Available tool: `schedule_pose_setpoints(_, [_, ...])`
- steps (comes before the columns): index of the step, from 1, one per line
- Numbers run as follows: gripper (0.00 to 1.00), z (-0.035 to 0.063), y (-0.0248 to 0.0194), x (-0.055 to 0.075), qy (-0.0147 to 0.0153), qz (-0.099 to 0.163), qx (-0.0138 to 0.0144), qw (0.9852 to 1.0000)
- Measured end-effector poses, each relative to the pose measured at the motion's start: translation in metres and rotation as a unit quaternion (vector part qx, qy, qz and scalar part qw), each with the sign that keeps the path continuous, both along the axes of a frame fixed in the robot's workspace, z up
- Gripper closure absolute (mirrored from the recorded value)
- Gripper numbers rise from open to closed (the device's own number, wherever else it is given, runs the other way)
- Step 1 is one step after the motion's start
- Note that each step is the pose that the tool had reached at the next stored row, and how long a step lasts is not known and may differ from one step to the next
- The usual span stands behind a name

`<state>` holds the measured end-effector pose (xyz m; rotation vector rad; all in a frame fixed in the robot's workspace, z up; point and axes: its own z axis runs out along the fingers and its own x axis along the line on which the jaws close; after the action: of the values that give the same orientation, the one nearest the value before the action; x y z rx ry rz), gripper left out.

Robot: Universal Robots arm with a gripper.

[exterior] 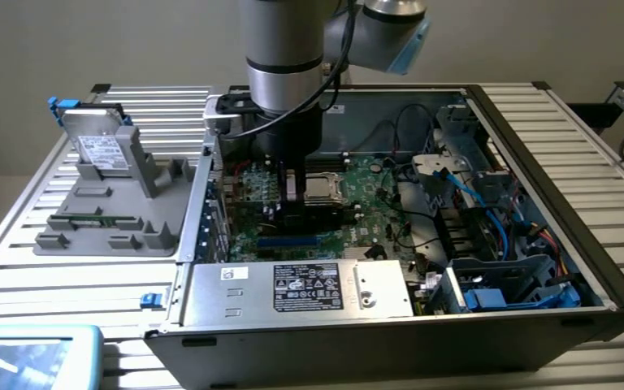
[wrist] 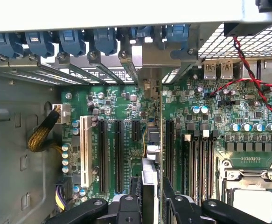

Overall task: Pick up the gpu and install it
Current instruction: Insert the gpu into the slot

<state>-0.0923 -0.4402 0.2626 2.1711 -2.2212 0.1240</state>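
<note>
Above the slots (wrist: pixel 118 154), my half-closed claw (wrist: pixel 150 191) pinches the gpu (wrist: pixel 153 140) by its faces; I judge it light, stiff, fragile.

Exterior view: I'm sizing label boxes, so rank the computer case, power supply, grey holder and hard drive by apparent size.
1. Computer case, largest.
2. Power supply and grey holder look about alike; not ranked.
3. Hard drive, smallest.

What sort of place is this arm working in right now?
Most likely a lab bench set up for PC assembly: an open computer case with its motherboard exposed sits on a slatted metal table, beside a grey fixture holding a hard drive. The gripper holds the gpu inside the case.
</note>
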Motion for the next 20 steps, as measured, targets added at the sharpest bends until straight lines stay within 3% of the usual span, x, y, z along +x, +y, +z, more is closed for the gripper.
schedule_pose_setpoints(2, [0.72, 0.0000, 0.0000, 0.0000, -0.0019, 0.000, 0.0022, 1.0000])
schedule_pose_setpoints(4, [0.72, 0.0000, 0.0000, -0.0002, -0.0031, 0.000, 0.0064, 1.0000])
schedule_pose_setpoints(8, [0.72, -0.0001, -0.0001, -0.0004, -0.0032, 0.000, 0.0069, 1.0000])
schedule_pose_setpoints(11, [0.72, -0.0001, -0.0021, -0.0005, -0.0033, 0.000, 0.0095, 0.9999])
schedule_pose_setpoints(13, [0.72, -0.0001, -0.0033, -0.0005, -0.0035, 0.000, 0.0138, 0.9999])
schedule_pose_setpoints(14, [0.72, -0.0001, -0.0037, -0.0005, -0.0035, 0.000, 0.0172, 0.9998])
schedule_pose_setpoints(16, [0.72, -0.0001, -0.0054, -0.0007, -0.0037, 0.000, 0.0268, 0.9996])
schedule_pose_setpoints(17, [0.72, -0.0001, -0.0065, -0.0007, -0.0037, 0.000, 0.0298, 0.9995])
schedule_pose_setpoints(20, [0.72, -0.0002, -0.0082, -0.0007, -0.0038, 0.001, 0.0322, 0.9995])
